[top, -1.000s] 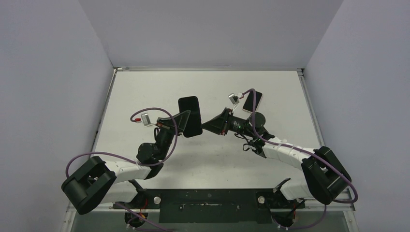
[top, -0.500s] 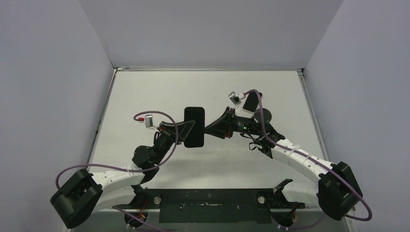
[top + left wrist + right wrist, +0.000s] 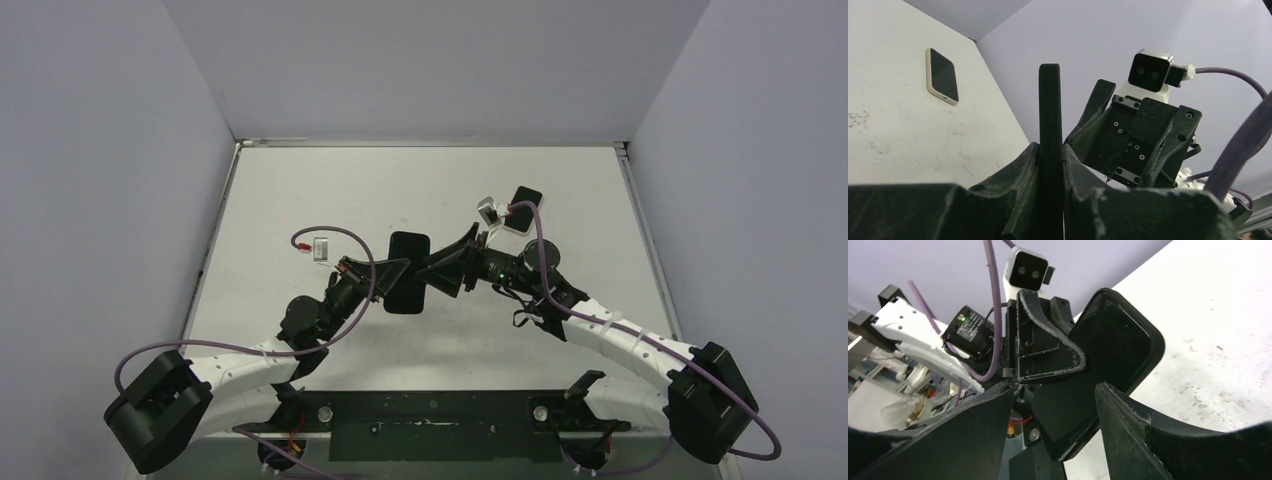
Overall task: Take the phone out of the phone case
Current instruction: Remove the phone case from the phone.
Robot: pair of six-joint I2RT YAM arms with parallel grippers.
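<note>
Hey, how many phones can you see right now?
2: one phone lies screen-up on the table, far right. The case clamped in the left gripper holds the other.

Top cam is fixed high, above & behind the rig, tilted down; the whole counter (image 3: 300, 190) is taken in from far off. The left wrist cam (image 3: 1026, 270) is set just behind the left claw (image 3: 1050, 150), aimed along its fingers at very close range. The phone case (image 3: 1049, 125) is seen edge-on there, w/ the right wrist cam (image 3: 1149, 72) facing back. The right wrist view is shot close from behind the right claw (image 3: 1054, 390), toward the phone case's broad face. The phone case is shared by all 3 views, the phone (image 3: 942, 76) on the table by top & left wrist.
</note>
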